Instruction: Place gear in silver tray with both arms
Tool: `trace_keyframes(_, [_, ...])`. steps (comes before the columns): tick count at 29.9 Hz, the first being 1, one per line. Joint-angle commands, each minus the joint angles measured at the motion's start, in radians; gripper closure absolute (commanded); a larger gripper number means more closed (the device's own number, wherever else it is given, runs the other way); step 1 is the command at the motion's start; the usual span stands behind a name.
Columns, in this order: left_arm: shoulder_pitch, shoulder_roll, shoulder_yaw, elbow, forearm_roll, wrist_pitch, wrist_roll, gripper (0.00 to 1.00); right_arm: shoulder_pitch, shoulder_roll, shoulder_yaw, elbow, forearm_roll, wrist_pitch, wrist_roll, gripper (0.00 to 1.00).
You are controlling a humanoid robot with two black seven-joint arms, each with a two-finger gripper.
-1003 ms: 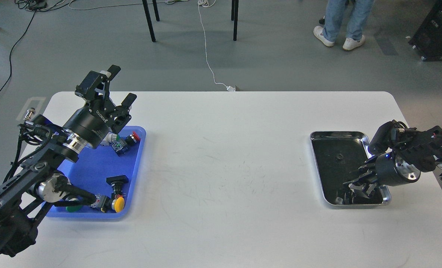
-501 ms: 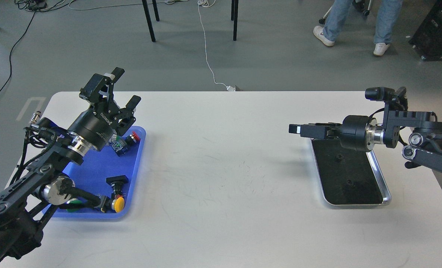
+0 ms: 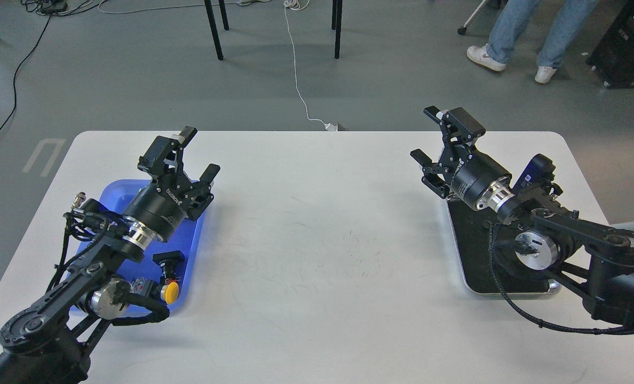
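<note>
The silver tray [image 3: 470,250] lies at the table's right side, and my right arm covers most of it. Only its dark bottom and front rim show. No gear shows in this view; whether one lies in the tray is hidden by the arm. My right gripper [image 3: 425,134] is open and empty, raised above the table just past the tray's far left corner. My left gripper [image 3: 199,153] is open and empty, raised over the far right corner of the blue tray [image 3: 193,240].
The blue tray holds push-button parts, among them a yellow-capped one [image 3: 171,292] and a black one [image 3: 168,260]. A person's legs [image 3: 530,32] and chair legs [image 3: 214,29] stand on the floor beyond the table. A white cable [image 3: 295,69] runs to the table's far edge.
My right arm rose out of the silver tray, swung left and turned its gripper upward. My left gripper moved right and toward the table's middle. The person walked to the right.
</note>
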Motion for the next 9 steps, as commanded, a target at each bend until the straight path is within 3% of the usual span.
trace_keyframes(1, [0.034, -0.061, -0.062, 0.004, 0.05, 0.003, -0.002, 0.02, -0.069, 0.025, 0.051, -0.019, 0.017, 0.001, 0.0, 0.01])
trace_keyframes(9, [0.057, -0.087, -0.091, 0.004, 0.073, 0.0, 0.0, 0.02, -0.114, 0.057, 0.095, -0.006, 0.014, 0.015, 0.0, 0.01])
